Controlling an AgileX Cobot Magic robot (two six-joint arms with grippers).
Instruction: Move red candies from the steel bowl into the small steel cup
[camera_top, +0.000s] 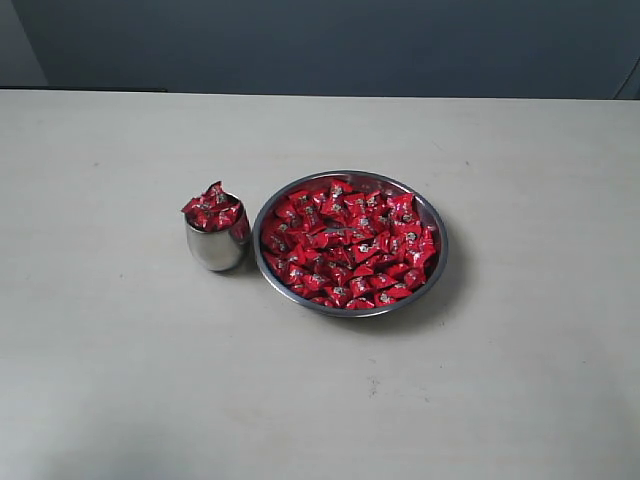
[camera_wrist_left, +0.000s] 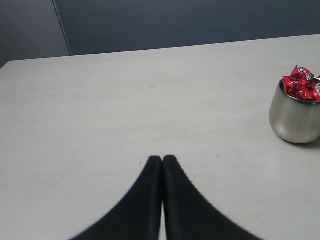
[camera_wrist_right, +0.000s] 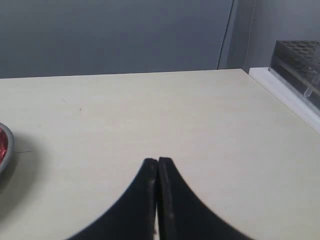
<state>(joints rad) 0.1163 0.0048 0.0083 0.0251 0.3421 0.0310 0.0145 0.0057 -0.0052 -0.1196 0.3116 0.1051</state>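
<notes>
The steel bowl (camera_top: 432, 222) sits mid-table, filled with red candies (camera_top: 350, 245). To its left, touching or nearly so, stands the small steel cup (camera_top: 214, 250), heaped with red candies (camera_top: 212, 208) above its rim. Neither arm shows in the exterior view. In the left wrist view my left gripper (camera_wrist_left: 162, 159) is shut and empty over bare table, with the cup (camera_wrist_left: 295, 117) and its candies (camera_wrist_left: 301, 85) well off to one side. My right gripper (camera_wrist_right: 158, 161) is also shut and empty; only an edge of the bowl (camera_wrist_right: 7, 150) shows in that view.
The pale table (camera_top: 120, 380) spreads wide around bowl and cup. A dark wall runs behind its far edge. A clear rack (camera_wrist_right: 300, 60) stands on a white surface beyond the table's edge in the right wrist view.
</notes>
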